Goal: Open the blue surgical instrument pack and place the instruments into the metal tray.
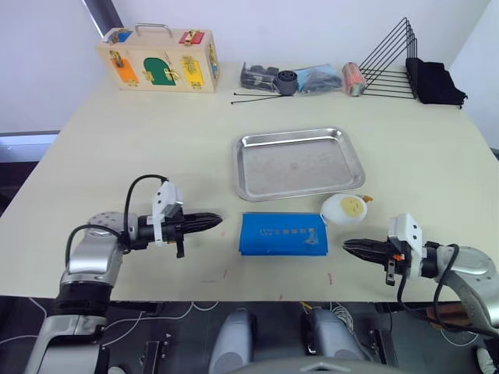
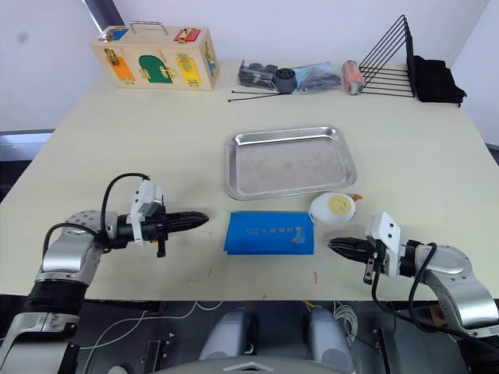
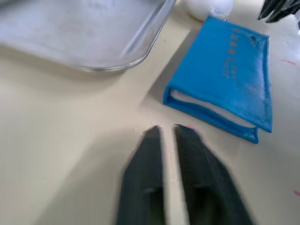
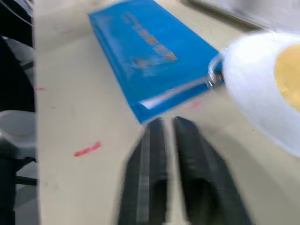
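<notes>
both grippers, left gripper (image 1: 212,221) and right gripper (image 1: 352,246), flank the closed blue surgical instrument pack (image 1: 282,234), fingers nearly together, holding nothing; metal tray (image 1: 299,163) just beyond.

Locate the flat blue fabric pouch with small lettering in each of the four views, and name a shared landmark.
Left eye view: flat blue fabric pouch, low centre, between the two grippers.
Right eye view: low centre.
Left wrist view: upper right, closed, beyond the left gripper.
Right wrist view: upper middle, beyond the right gripper.
Shared landmark: the white round plush with a yellow centre, beside the pouch's corner.
</notes>
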Action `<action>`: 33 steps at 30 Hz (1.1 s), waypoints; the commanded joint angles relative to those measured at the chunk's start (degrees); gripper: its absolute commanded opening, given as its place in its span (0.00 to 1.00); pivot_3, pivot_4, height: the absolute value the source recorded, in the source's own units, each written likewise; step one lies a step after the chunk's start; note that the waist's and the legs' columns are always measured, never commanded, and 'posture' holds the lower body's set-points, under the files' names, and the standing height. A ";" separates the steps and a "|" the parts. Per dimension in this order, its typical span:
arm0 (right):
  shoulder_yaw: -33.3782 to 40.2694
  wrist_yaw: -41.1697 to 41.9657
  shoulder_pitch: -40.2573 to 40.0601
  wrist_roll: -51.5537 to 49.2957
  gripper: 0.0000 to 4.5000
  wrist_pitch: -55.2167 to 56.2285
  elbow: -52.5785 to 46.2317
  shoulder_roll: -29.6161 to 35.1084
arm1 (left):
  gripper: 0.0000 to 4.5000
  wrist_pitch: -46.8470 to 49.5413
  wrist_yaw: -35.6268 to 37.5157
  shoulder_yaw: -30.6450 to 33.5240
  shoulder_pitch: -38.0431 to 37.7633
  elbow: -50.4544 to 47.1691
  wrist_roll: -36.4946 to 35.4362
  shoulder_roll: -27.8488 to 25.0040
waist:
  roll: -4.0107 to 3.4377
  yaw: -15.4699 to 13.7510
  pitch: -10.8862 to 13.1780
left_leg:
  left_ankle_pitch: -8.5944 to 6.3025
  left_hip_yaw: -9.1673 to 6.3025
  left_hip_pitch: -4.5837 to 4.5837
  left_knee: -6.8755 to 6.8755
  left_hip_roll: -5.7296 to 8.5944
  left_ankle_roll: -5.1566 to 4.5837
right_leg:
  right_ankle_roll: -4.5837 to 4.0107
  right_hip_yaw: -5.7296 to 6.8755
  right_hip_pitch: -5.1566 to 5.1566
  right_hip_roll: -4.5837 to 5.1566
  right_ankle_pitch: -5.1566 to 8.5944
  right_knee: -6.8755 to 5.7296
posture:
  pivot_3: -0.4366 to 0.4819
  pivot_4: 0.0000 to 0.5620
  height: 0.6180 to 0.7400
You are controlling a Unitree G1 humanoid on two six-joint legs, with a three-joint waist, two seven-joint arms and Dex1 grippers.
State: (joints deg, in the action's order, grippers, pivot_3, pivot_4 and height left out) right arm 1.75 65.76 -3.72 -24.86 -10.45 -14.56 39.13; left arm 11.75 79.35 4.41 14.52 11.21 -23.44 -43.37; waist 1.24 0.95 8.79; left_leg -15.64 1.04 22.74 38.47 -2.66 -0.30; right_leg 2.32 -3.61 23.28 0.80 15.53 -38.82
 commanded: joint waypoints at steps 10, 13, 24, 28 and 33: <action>-4.99 10.52 12.53 8.54 1.00 36.00 16.84 -4.16 | 1.00 2.60 8.37 3.98 -4.04 -19.27 -10.21 -7.79 | -0.02 0.01 0.06 | 0.00 0.07 -0.01 0.01 -0.01 0.00 | 0.00 -0.03 0.02 0.02 0.00 -0.02 | 0.48 0.27 1.00; -7.46 9.85 17.35 11.62 1.00 43.28 22.06 -6.67 | 1.00 4.06 8.97 4.71 -5.31 -22.75 -12.54 -9.00 | -0.05 0.02 0.08 | 0.00 0.09 0.00 0.01 -0.03 0.00 | -0.01 -0.04 0.05 0.01 0.00 -0.03 | 0.48 0.27 1.00; -14.01 6.61 24.81 18.40 1.00 57.66 36.16 -9.62 | 1.00 5.39 9.80 6.48 -8.88 -27.07 -16.45 -10.99 | -0.09 -0.03 0.15 | 0.00 0.17 -0.03 0.02 -0.04 0.00 | -0.03 -0.11 0.08 0.03 0.00 -0.06 | 0.48 0.27 1.00; -14.83 5.77 26.15 18.07 1.00 58.31 39.50 -9.68 | 1.00 4.86 9.58 6.24 -9.16 -27.02 -16.44 -10.42 | -0.09 0.02 0.15 | 0.01 0.16 -0.03 0.02 -0.05 0.01 | -0.03 -0.10 0.08 0.01 0.00 -0.07 | 0.48 0.27 1.00; -15.84 5.77 25.78 17.21 0.86 59.13 41.08 -9.43 | 1.00 2.83 9.64 6.00 -9.81 -25.85 -15.63 -9.80 | -0.08 0.04 0.14 | 0.01 0.18 -0.05 0.02 -0.06 0.00 | -0.04 -0.12 0.08 0.01 0.00 -0.08 | 0.48 0.27 1.00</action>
State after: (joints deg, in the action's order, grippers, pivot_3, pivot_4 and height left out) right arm -13.54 71.46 22.28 -7.16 47.87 25.93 29.44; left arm 15.78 88.05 9.38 4.60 -14.43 -38.85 -53.25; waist 1.15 0.98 8.93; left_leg -15.63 1.22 22.69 38.49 -2.72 -0.29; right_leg 2.28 -3.74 23.35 0.81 15.53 -38.90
